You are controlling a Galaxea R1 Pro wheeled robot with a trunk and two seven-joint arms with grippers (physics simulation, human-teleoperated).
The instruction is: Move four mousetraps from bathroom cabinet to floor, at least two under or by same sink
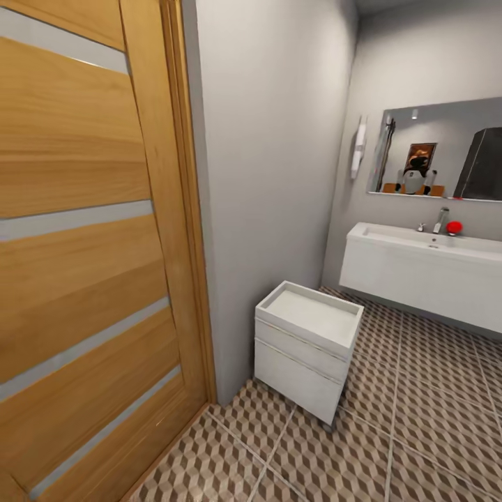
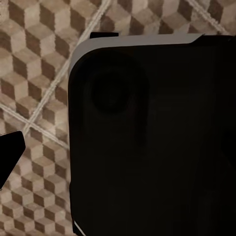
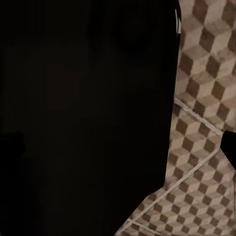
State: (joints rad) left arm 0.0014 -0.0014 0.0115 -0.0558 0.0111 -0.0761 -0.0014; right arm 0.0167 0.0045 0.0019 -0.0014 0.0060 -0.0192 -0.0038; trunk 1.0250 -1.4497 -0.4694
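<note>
A big black robot part [image 2: 152, 137] blocks most of the view, with the cube-patterned bathroom floor [image 2: 34, 73] showing beside it.

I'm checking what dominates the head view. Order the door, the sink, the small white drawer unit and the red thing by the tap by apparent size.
1. Door, though nearest the camera
2. Sink
3. Drawer unit
4. Red thing
</note>
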